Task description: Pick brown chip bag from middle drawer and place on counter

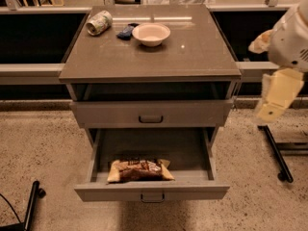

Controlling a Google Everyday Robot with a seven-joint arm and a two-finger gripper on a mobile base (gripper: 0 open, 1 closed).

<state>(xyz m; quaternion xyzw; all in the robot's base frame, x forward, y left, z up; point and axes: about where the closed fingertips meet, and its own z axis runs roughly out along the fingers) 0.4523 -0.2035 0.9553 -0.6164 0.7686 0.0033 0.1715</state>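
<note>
The brown chip bag (pixel 140 170) lies flat near the front of the open middle drawer (pixel 152 191), the lowest drawer, which is pulled well out. The drawer above (pixel 150 113) is shut under an open slot. The counter (pixel 159 54) is the grey-brown top slab. My gripper (pixel 275 97) hangs on the white and cream arm at the right edge. It is beside the cabinet above the height of the counter, well away from the bag and holding nothing I can see.
On the counter's back left stand a pale bowl (pixel 151 33), a small dark blue packet (pixel 126 31) and a can on its side (pixel 99 22). A black stand leg (pixel 276 153) lies on the floor at right, another black stand leg (pixel 30 206) at lower left.
</note>
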